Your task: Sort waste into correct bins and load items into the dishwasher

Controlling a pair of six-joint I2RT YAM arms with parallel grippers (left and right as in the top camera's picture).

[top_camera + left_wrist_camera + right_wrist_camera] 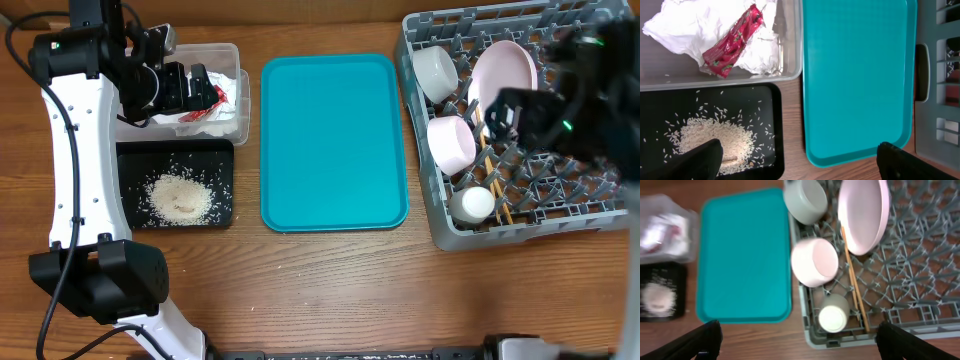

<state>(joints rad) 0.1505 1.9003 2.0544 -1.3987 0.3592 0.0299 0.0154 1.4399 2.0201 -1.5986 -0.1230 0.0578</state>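
- Wooden table (330,290) stretches under both my arms, with a teal serving tray (333,140) lying bare in the middle of it.
- My left gripper (805,167) hangs above the clear tub (235,60) at the far left. Its fingers are spread wide and nothing is between them.
- Inside the tub the red foil wrapper (732,42) lies slantwise on top of the crumpled white napkin (685,25).
- Just beside the tub, on its near side, sits the black tray (222,160). The rice grains (180,197) are heaped in its middle, with loose ones scattered around the pile.
- My right gripper (800,347) hovers over the grey dish rack (440,215) at the right of the table. Its fingers are also spread far apart and it holds nothing. In the overhead view that arm is blurred.
- The pale pink plate (862,215) stands tilted on edge among the pegs at the far end of the rack.
- One white bowl (805,201) sits in the far left corner of the rack, beside the plate.
- The second bowl (815,261) lies on its side just nearer than the first, with its opening towards my wrist camera.
- The white cup (832,316) rests near the rack's front left corner.
- The chopsticks (854,275) lie together along the rack, running from under the plate's edge down past the cup, to its right.
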